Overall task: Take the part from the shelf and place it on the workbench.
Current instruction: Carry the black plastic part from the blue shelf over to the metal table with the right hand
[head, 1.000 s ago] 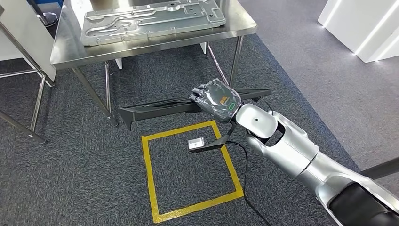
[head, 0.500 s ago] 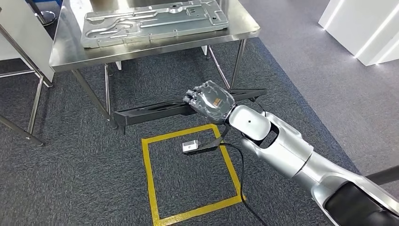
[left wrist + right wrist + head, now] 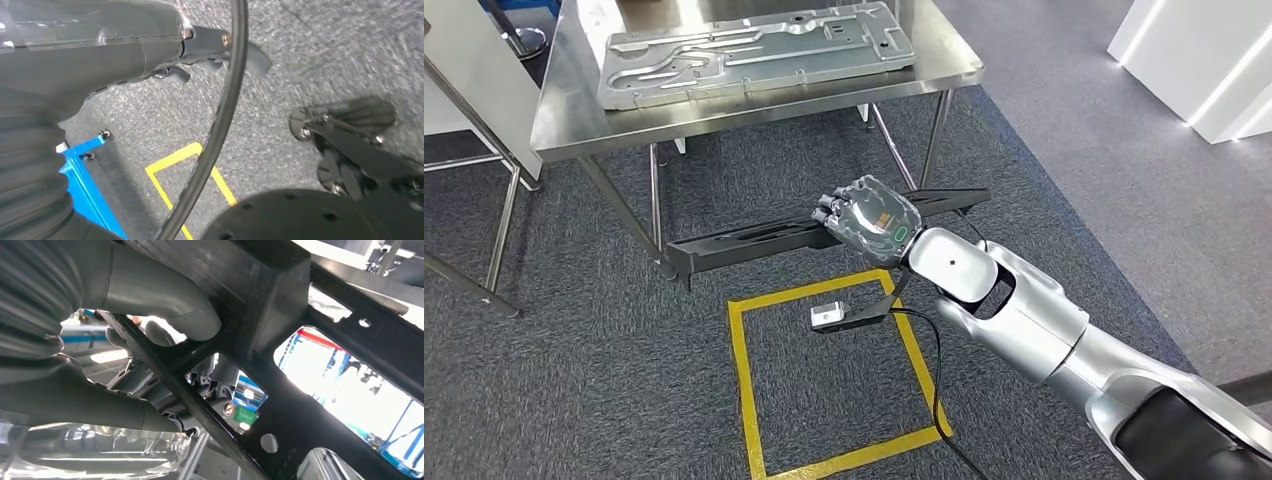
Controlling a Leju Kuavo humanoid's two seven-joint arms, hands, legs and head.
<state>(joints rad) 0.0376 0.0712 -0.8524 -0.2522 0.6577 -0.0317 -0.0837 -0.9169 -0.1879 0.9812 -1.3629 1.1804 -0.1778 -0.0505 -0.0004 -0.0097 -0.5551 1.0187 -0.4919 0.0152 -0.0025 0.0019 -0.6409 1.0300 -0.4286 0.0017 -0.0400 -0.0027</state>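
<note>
The part is a long black bar-shaped frame with cut-outs, held level above the carpet in the head view. My right hand grips it right of its middle, with fingers wrapped over the far edge. In the right wrist view the thumb presses on the black frame. The steel workbench stands just beyond the part. My left hand hangs over the carpet with nothing in it.
A large grey stamped metal plate covers most of the workbench top. A yellow taped square marks the carpet below the part. A black cable trails from my right arm. White walls stand at the right.
My right hand and the black part have edged slightly left, nearer the bench. The whole picture has shifted a little, so the camera moved too.
</note>
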